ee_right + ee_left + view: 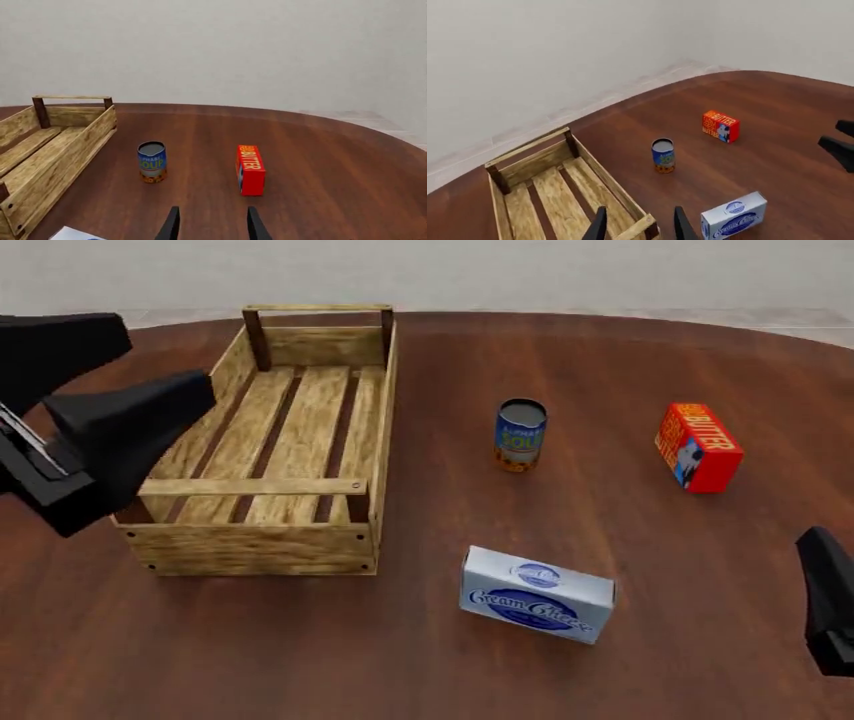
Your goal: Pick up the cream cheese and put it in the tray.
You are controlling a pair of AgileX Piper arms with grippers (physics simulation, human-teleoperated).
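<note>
The cream cheese (pixel 538 595) lies flat on the table (pixel 641 370), on the near side, just to the right of the tray's near corner but not touching the tray (pixel 380 430). Its long axis runs roughly left to right in the front view, a little tilted, so the right end sits nearer to you than the left end. The tray is to its left and its long side goes away from you, so the box must travel left and a bit forward to reach it. The soup can (pixel 521 435) and the butter box (pixel 698 447) stand farther back, well apart from the cream cheese. In my judgement the left arm is the better one here: in its wrist view the box (pixel 734 216) shows just beside the left gripper (pixel 636 225), which hangs over the tray's near end. The right gripper (pixel 209 224) sees only one white corner of the box at the edge of its picture. Both pairs of fingers stand apart, with a moderate gap, and neither holds or touches anything. To close across the short side of the box, you will probably need to turn the wrist first.
</note>
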